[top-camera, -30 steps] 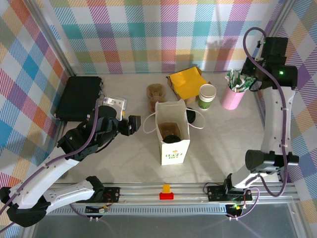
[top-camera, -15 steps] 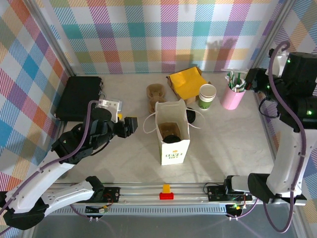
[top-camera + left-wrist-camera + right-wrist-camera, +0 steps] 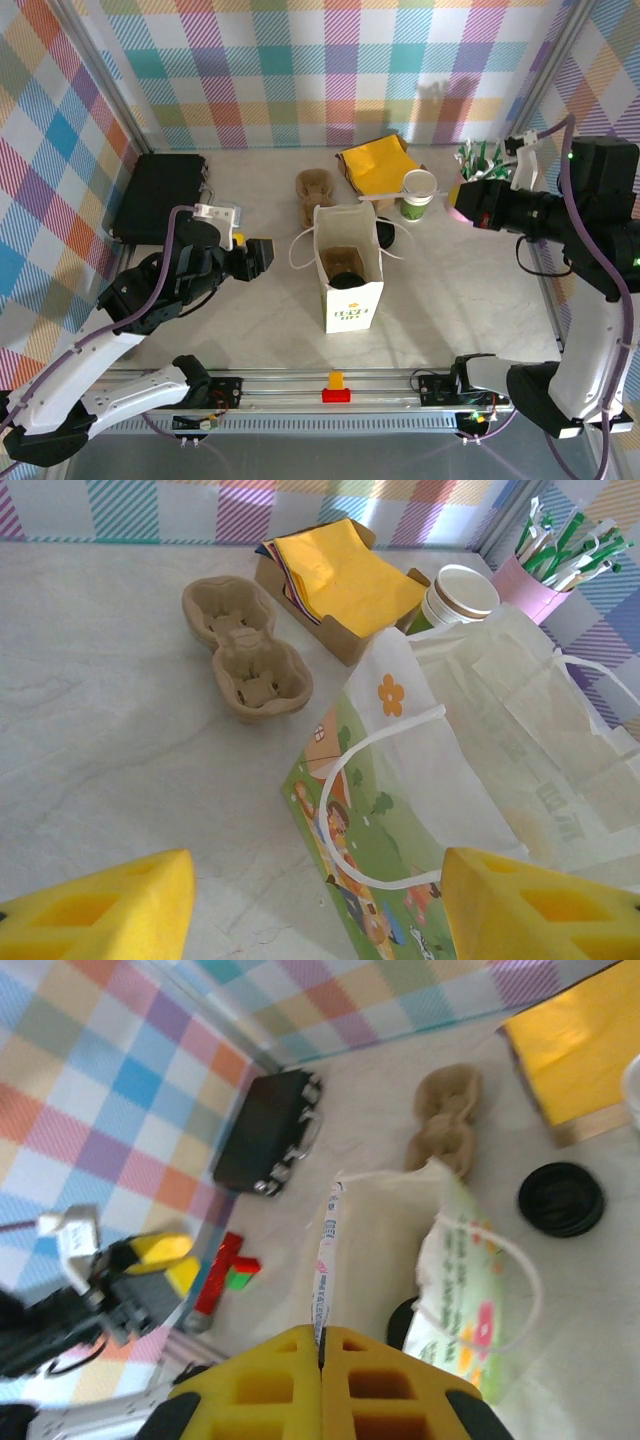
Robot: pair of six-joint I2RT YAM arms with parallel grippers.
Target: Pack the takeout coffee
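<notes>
A paper bag (image 3: 352, 303) stands at the middle of the table (image 3: 470, 290) with the takeout coffee (image 3: 346, 279) inside. Behind it, left to right — a cup carrier (image 3: 314, 193), a napkin box (image 3: 378, 166), a lidless cup (image 3: 418, 193). A loose lid (image 3: 393, 236) lies just behind the bag; a case (image 3: 158, 196) sits far left.

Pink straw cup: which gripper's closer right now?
Right. The right gripper is right by the pink straw cup, shut on a wrapped straw. The left gripper is open, far across the table, left of the paper bag.
</notes>
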